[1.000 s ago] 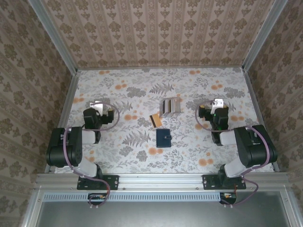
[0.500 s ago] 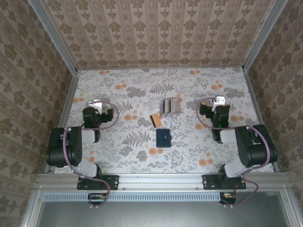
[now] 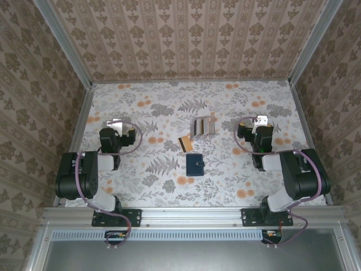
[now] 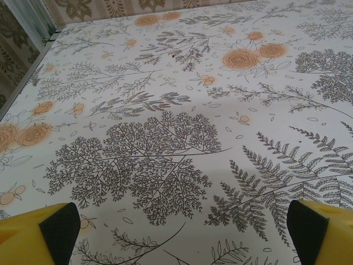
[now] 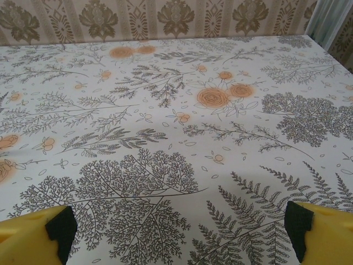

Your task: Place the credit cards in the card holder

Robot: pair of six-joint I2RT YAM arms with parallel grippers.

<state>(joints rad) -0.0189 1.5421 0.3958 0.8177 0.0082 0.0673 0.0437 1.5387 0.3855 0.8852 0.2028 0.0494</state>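
Both the left claw (image 3: 115, 123) and right claw (image 3: 260, 121) spread wide and empty, at opposite sides of the flowered bench (image 3: 169, 104); credit cards (image 3: 202, 127) stacked mid-bench, one gold card (image 3: 185, 143) beside them, card holder (image 3: 195, 164) folded shut nearer the front

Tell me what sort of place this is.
Probably a staged robot test booth rather than a real room. Patterned wallpaper panels box in a floral-covered table, aluminium frame rails hold it together, and a left arm and right arm are bolted at the near edge.
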